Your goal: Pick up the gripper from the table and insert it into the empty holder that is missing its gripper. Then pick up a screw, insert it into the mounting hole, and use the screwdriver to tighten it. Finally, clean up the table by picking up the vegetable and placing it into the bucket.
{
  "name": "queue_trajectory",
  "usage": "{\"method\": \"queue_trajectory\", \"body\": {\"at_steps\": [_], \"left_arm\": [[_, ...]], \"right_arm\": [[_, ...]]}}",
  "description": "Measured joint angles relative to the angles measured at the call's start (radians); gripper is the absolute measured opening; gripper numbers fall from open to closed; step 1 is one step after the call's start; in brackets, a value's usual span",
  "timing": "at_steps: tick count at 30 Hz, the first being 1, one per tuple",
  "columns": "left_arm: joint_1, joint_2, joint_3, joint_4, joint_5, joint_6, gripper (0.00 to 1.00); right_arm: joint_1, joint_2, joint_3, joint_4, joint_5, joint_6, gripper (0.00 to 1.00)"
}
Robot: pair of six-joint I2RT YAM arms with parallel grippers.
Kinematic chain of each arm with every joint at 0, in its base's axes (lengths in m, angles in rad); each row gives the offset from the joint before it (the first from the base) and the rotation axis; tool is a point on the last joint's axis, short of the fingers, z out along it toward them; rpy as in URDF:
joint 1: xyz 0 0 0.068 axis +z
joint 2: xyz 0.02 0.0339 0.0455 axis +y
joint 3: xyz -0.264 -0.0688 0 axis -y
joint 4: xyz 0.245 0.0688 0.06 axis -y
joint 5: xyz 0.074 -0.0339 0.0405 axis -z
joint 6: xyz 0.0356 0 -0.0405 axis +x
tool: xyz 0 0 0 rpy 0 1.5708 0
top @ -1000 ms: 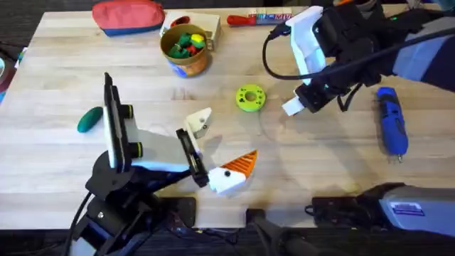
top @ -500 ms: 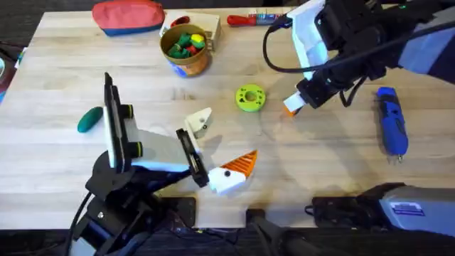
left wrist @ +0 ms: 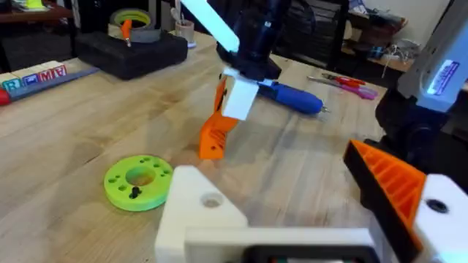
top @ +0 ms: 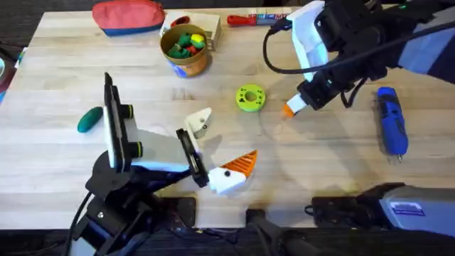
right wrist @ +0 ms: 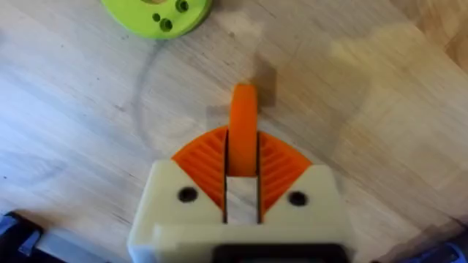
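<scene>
The right gripper [top: 297, 105] has its 2 orange-ribbed pads pinched on the gripper [top: 288, 109], the small orange wedge, which sticks out past the fingertips with its tip down near the wood, just beside the lime-green disc [top: 249, 97]. From there the holder [top: 199, 119], the white block with the bare pointed end, lies at about 8 o'clock in the overhead view, on the left arm's own finger set, so the right arm would have to carry the wedge that way. The wedge's long axis runs along the fingers. The left gripper [top: 217, 153] stands spread, holding nothing. The table [top: 320, 178] is pale planked wood; an office room lies behind.
</scene>
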Motion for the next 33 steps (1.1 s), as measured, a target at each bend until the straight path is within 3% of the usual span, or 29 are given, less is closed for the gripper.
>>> {"method": "queue_trajectory", "body": {"at_steps": [3, 5, 13, 18, 22, 27, 33], "left_arm": [[0.0, 0.0, 0.0, 0.0, 0.0, 0.0, 0.859], [0.0, 0.0, 0.0, 0.0, 0.0, 0.0, 0.859], [0.0, 0.0, 0.0, 0.0, 0.0, 0.0, 0.858], [0.0, 0.0, 0.0, 0.0, 0.0, 0.0, 0.858], [0.0, 0.0, 0.0, 0.0, 0.0, 0.0, 0.86], [0.0, 0.0, 0.0, 0.0, 0.0, 0.0, 0.86], [0.0, 0.0, 0.0, 0.0, 0.0, 0.0, 0.859]], "right_arm": [[0.0, 0.0, 0.0, 0.0, 0.0, -0.001, 0.046], [0.0, 0.0, 0.0, 0.0, 0.001, 0.0, 0.006], [0.0, -0.039, 0.065, -0.091, 0.001, 0.0, 0.003], [0.0, -0.191, 0.165, -0.126, 0.001, 0.019, 0.003], [-0.008, -0.329, 0.173, -0.135, 0.0, 0.065, 0.003], [-0.041, -0.411, 0.159, -0.105, -0.009, 0.177, 0.003], [-0.043, -0.43, 0.04, 0.119, -0.221, 0.333, 0.003]]}}
